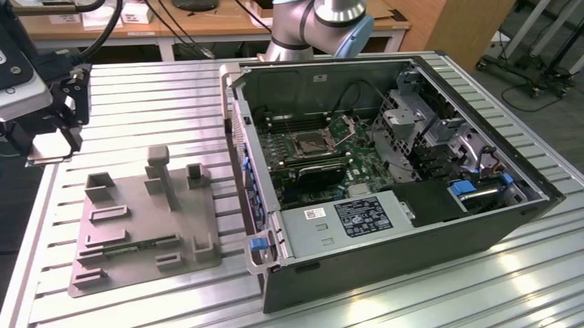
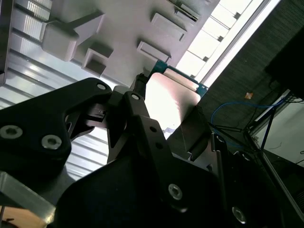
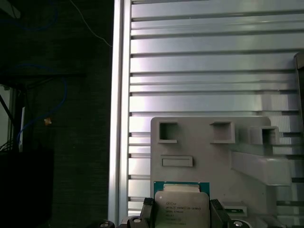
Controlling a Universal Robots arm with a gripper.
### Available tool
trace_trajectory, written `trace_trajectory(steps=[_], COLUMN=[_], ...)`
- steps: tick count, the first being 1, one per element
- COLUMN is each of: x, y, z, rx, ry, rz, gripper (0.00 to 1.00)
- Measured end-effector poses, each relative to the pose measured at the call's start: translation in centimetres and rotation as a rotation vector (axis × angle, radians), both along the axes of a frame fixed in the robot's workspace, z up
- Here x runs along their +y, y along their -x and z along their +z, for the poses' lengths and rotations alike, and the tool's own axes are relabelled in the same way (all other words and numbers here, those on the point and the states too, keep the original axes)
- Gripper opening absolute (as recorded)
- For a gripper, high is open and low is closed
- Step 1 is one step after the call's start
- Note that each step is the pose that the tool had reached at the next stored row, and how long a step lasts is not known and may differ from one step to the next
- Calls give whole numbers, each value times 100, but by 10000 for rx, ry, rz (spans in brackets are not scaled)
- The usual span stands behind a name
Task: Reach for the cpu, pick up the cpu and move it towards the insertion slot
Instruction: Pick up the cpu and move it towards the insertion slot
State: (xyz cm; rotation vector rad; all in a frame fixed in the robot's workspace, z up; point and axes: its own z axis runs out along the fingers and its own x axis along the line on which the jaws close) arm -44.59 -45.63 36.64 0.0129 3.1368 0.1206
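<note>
Fingers (image 3: 147, 212) gripped the cpu (image 3: 181, 205) by opposite edges, chip held in air near grey tray (image 3: 204, 152). Gripper (image 1: 55, 150) at exterior view's left, well apart from insertion slot (image 1: 315, 145) inside open computer case (image 1: 401, 225)

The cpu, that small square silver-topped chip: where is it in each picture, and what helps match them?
Exterior view: the silver-topped square cpu, probably the pale sliver under the black fingers, exterior view's far left.
Second wrist view: the cpu, shiny, just beyond the fingers.
First wrist view: the cpu, clamped between the fingers.
Shared landmark: the grey plastic tray.
</note>
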Motion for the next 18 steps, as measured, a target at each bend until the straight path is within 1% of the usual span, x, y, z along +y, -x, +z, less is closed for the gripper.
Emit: trace_trajectory(steps=[18], x=[0], y=[0], z=[84], rx=[0], ry=[-6], rz=[0], gripper=[54])
